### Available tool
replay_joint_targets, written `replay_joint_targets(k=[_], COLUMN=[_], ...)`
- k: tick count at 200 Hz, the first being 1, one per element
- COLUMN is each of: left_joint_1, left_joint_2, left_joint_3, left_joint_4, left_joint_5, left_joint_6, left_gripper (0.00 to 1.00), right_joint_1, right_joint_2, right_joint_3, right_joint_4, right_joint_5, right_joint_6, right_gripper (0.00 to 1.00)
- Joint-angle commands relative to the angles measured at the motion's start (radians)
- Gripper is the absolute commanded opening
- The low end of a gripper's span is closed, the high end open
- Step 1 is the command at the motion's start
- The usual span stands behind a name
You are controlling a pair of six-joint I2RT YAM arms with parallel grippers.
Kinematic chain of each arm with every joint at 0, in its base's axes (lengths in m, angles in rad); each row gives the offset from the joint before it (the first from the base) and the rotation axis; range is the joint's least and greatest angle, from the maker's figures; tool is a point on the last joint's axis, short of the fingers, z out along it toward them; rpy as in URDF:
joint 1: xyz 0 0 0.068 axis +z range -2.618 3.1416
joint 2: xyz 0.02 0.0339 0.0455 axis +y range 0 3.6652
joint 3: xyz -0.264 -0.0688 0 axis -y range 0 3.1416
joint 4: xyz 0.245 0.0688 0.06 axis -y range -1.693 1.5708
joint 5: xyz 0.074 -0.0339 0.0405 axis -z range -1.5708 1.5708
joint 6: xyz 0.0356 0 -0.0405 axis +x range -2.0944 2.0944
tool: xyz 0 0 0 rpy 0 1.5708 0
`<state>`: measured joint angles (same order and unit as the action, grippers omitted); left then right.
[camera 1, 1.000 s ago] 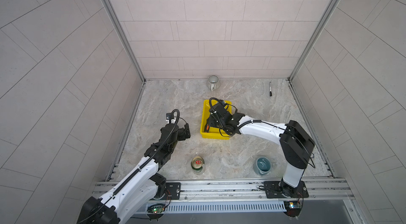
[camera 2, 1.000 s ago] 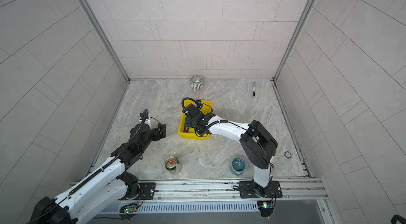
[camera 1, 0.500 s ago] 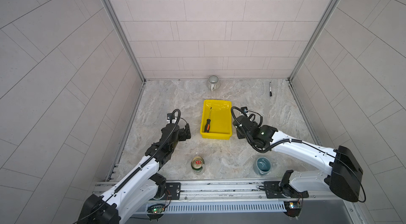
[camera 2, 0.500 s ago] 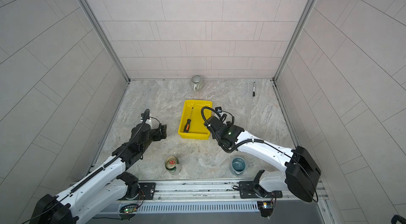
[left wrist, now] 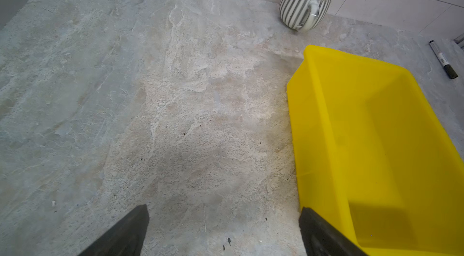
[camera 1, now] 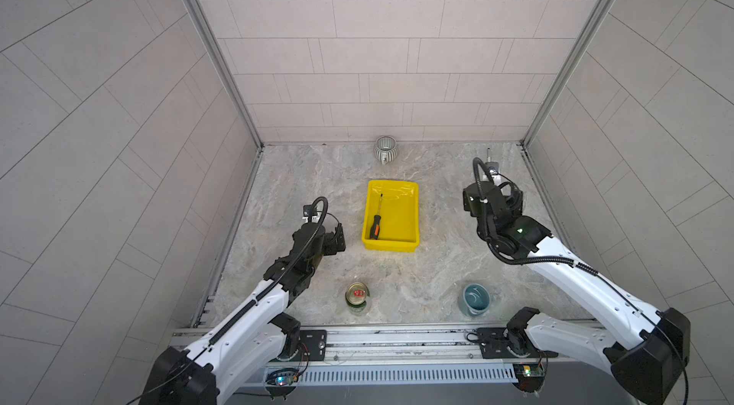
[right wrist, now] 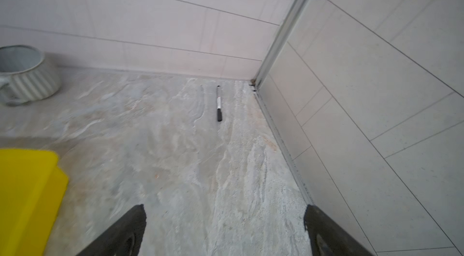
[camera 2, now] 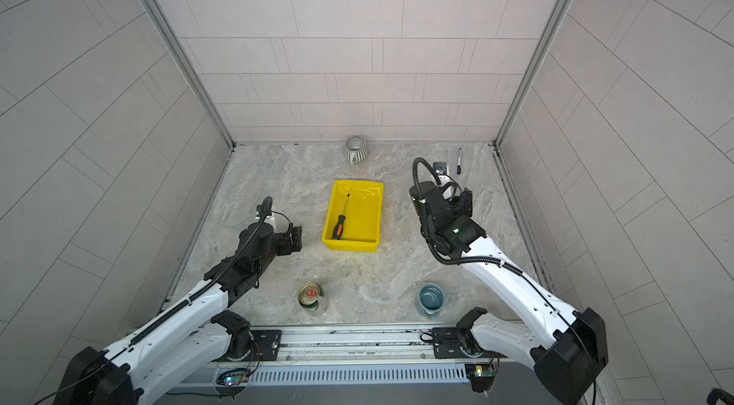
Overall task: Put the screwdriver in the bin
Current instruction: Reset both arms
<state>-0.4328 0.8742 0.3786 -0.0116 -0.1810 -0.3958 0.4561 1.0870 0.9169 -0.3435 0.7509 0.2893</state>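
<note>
Screwdriver (camera 1: 377, 217) lies flat inside the yellow bin (camera 1: 400, 220), along the bin's left side, and both top views show it (camera 2: 342, 217). Its black and orange handle points toward the robot's base and rests close to the near wall. Its thin metal shaft reaches toward the far end. Nothing grips it. The bin (camera 2: 364, 220) sits near the middle of the stone table (camera 1: 437, 264).

The left gripper (camera 1: 338, 239) hangs to the left of the bin, apart from it in a top view. In the left wrist view its jaws (left wrist: 223, 217) stand wide with only bare table between them, and one finger overlaps the bin's near corner (left wrist: 326, 121) in the picture.

The right gripper (camera 1: 492, 194) is well to the right of the bin, toward the far right corner. In the right wrist view it (right wrist: 224, 208) is spread wide and holds nothing.

A black marker (right wrist: 219, 103) lies on the table near that corner. A striped mug (camera 1: 385, 149) stands by the back wall beyond the bin. A can (camera 1: 357, 296) and a blue-green cup (camera 1: 474, 299) stand near the front edge, well apart from each other.
</note>
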Motion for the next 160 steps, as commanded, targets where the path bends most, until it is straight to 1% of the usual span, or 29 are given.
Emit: replay_joint_targets(k=[1, 10, 24, 41, 53, 64, 82, 124, 139, 160], left_joint_1=[0.0, 0.0, 0.0, 0.0, -0.001, -0.001, 0.0, 0.0, 0.0, 0.0], left_joint_2=[0.005, 0.005, 0.0, -0.003, 0.004, 0.014, 0.025, -0.001, -0.001, 0.005], left_joint_3=[0.008, 0.007, 0.008, 0.005, 0.005, 0.007, 0.02, 0.007, 0.006, 0.011], left_joint_4=[0.005, 0.006, -0.002, 0.0, 0.008, 0.01, -0.007, -0.007, -0.006, -0.012], left_joint_5=[0.0, 0.003, -0.01, -0.015, -0.003, -0.004, -0.013, -0.032, -0.023, -0.035], left_joint_6=[-0.009, -0.01, -0.009, -0.014, -0.013, -0.013, -0.011, -0.012, -0.012, -0.013], left_gripper=[1.0, 1.0, 1.0, 1.0, 1.0, 1.0, 1.0, 1.0, 1.0, 1.0], right_joint_1=[-0.119, -0.155, -0.18, -0.19, -0.191, -0.191, -0.197, -0.217, -0.222, -0.238], right_joint_2=[0.025, 0.054, 0.116, 0.208, 0.273, 0.311, 0.358, 0.426, 0.456, 0.484], right_joint_3=[-0.126, -0.186, -0.263, -0.336, -0.373, -0.413, -0.49, -0.451, -0.451, -0.441], right_joint_4=[0.266, 0.384, 0.55, 0.695, 0.805, 0.909, 1.116, 1.103, 1.157, 1.154], right_joint_5=[-0.088, -0.102, -0.099, -0.078, -0.058, -0.043, -0.04, -0.076, -0.094, -0.131], right_joint_6=[-0.115, -0.149, -0.204, -0.287, -0.331, -0.376, -0.401, -0.366, -0.357, -0.347], right_gripper=[1.0, 0.99, 0.99, 0.98, 0.96, 0.96, 0.92, 0.93, 0.93, 0.96])
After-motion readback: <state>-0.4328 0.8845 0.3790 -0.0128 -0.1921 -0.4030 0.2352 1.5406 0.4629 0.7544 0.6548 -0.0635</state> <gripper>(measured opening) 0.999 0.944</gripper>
